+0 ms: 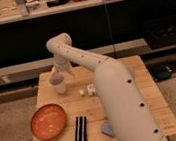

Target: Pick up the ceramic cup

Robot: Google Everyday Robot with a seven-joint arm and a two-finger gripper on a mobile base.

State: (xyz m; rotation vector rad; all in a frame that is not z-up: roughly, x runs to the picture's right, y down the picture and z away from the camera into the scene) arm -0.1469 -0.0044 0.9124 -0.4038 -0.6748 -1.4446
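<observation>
The ceramic cup (pixel 59 86), small and off-white, stands near the back left of the wooden table (pixel 145 90). My gripper (pixel 57 76) hangs directly over the cup's rim at the end of the white arm (pixel 109 86), which reaches in from the lower right. The gripper hides the cup's top, and I cannot tell whether the two are touching.
A wide orange bowl (pixel 48 123) sits at the front left. A black ribbed bar (pixel 81 131) lies beside it. A tiny white cube (pixel 81 92) and a second small white piece (pixel 91 88) lie right of the cup. A bluish object (pixel 108 128) peeks out by the arm. Dark shelving stands behind.
</observation>
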